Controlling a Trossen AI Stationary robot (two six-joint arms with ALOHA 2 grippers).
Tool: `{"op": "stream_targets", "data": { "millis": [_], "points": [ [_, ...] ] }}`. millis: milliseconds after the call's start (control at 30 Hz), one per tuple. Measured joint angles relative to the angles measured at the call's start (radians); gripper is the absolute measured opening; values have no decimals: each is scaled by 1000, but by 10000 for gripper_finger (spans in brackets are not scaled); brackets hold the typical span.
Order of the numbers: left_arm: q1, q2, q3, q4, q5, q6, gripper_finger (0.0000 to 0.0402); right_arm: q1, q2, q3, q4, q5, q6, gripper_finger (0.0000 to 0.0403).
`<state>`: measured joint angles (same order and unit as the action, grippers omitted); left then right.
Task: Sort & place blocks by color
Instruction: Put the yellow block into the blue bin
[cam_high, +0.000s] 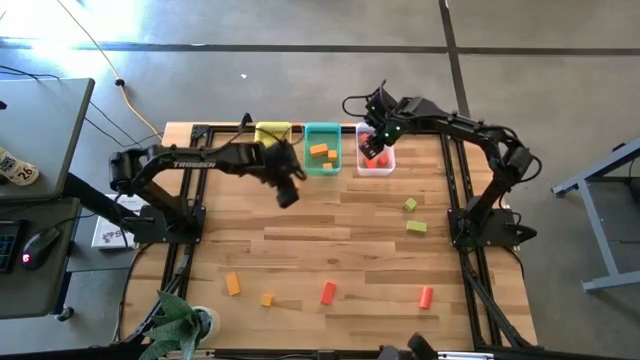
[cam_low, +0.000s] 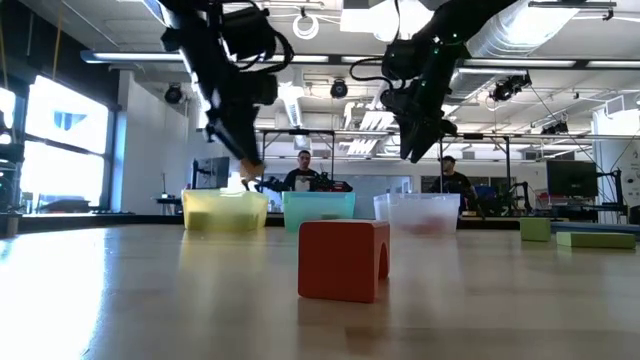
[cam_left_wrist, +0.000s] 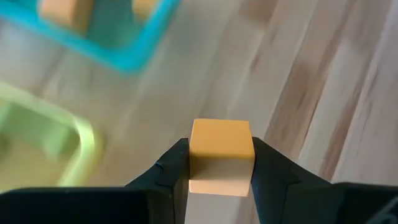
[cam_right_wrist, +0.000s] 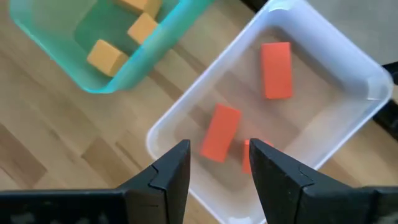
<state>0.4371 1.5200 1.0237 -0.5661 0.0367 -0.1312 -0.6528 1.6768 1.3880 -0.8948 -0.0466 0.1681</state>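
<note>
My left gripper (cam_high: 287, 193) is shut on an orange block (cam_left_wrist: 221, 140), above the table just near of the yellow bin (cam_high: 272, 134) and the teal bin (cam_high: 322, 150). The teal bin holds orange blocks (cam_right_wrist: 106, 55). My right gripper (cam_right_wrist: 219, 163) is open and empty above the clear bin (cam_high: 376, 160), which holds red blocks (cam_right_wrist: 276, 70). Two green blocks (cam_high: 410, 204), two orange blocks (cam_high: 232, 284) and two red blocks (cam_high: 328, 292) lie on the table. One red block (cam_low: 343, 260) shows close up in the low view. My left gripper pinches the orange block's two opposite sides (cam_left_wrist: 198, 163) between its two fingers. The block's top face shows between the fingertips. The block is lifted clear of the table.
The three bins stand side by side at the table's far edge. The loose orange and red blocks lie along the near edge, the green ones toward the right. The table's middle is bare wood (cam_high: 330, 230). People sit in the room behind (cam_low: 303, 172).
</note>
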Motion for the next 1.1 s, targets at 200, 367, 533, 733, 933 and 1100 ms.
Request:
{"op": "stream_targets", "data": {
  "millis": [200, 367, 533, 733, 933, 1100],
  "points": [
    [90, 0, 1, 191, 60, 41, 103, 57, 0, 0, 0, 47, 77, 151],
    [135, 0, 1, 285, 61, 79, 103, 97, 0, 0, 1, 99, 152, 151],
    [157, 11, 1, 381, 52, 101, 103, 121, 0, 0, 2, 152, 218, 151],
    [185, 49, 2, 476, 46, 120, 103, 125, 0, 0, 37, 197, 269, 151],
    [218, 128, 1, 538, 45, 118, 103, 121, 0, 0, 116, 197, 278, 151],
    [226, 182, 1, 584, 50, 118, 103, 121, 0, 0, 165, 196, 279, 151]
  ]
}}
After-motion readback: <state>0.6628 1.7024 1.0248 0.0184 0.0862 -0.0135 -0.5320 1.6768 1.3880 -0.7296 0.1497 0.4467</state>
